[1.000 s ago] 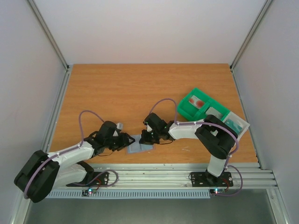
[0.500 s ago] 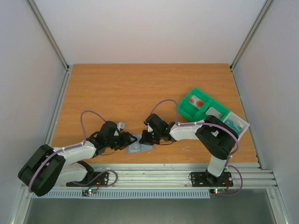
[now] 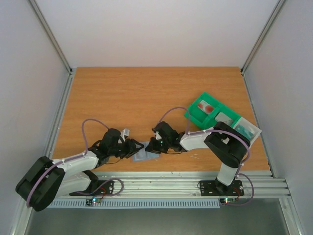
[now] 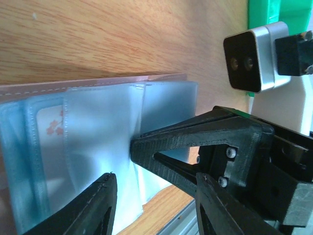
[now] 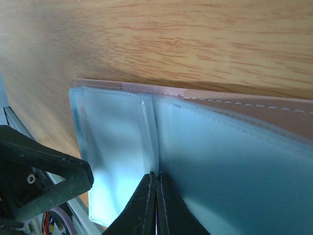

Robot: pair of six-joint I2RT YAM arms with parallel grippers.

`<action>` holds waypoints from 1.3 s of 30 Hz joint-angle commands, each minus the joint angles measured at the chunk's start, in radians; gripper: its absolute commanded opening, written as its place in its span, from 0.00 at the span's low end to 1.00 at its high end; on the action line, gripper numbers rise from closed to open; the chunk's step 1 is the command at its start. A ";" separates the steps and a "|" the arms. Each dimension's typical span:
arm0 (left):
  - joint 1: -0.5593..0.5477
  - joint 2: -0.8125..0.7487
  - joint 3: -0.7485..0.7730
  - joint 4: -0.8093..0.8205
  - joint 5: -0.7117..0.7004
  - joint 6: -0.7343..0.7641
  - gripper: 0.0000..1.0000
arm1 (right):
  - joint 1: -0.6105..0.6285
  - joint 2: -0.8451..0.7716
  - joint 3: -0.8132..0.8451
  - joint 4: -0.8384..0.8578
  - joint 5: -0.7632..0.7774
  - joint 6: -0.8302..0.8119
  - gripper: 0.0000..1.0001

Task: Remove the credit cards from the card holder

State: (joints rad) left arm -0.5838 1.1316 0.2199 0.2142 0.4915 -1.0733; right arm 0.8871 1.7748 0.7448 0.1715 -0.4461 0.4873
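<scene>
The card holder point(image 3: 145, 152) lies open near the table's front edge, its pale blue pockets filling both wrist views point(image 4: 98, 127) point(image 5: 230, 166). A pale card with pink blossom marks point(image 4: 51, 126) shows through one pocket. My right gripper point(image 3: 153, 145) point(image 5: 156, 177) is shut, its tips pressed together on the holder's middle fold; its fingers point(image 4: 195, 142) show in the left wrist view too. My left gripper point(image 3: 133, 148) point(image 4: 154, 196) stands open low over the holder's near edge, nothing seen between its fingers. One white credit card with a red mark point(image 3: 208, 106) lies in a tray.
A green compartmented tray point(image 3: 197, 113) point(image 4: 279, 12) stands at the right, behind the right arm, with pale items in its other sections. The aluminium rail point(image 3: 186, 178) runs along the front edge just beyond the holder.
The left arm has shifted a little. The right gripper has stayed in place on the holder. Both jaws stand as before.
</scene>
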 commanded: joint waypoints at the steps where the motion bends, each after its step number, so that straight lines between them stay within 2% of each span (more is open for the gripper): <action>1: -0.004 -0.011 -0.007 0.099 0.019 -0.026 0.45 | 0.012 0.004 -0.022 0.020 -0.005 0.021 0.03; 7: -0.008 -0.023 -0.007 0.082 0.012 -0.043 0.45 | 0.010 -0.003 -0.029 0.017 0.002 0.024 0.02; 18: -0.008 -0.149 0.022 -0.208 -0.081 0.041 0.50 | 0.007 0.003 -0.036 -0.001 0.016 0.023 0.01; 26: -0.008 -0.139 0.014 -0.238 -0.085 0.026 0.50 | 0.005 -0.002 -0.036 -0.007 0.018 0.021 0.01; 36: -0.010 -0.073 -0.003 -0.121 -0.041 -0.009 0.49 | 0.006 -0.003 -0.041 -0.003 0.017 0.025 0.01; 39: -0.011 -0.083 0.006 -0.120 -0.033 -0.013 0.46 | 0.006 -0.002 -0.044 0.007 0.015 0.029 0.01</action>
State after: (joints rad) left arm -0.5896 1.0424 0.2203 0.0299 0.4377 -1.0729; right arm 0.8867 1.7741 0.7280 0.2028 -0.4477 0.5018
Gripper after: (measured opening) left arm 0.482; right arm 0.016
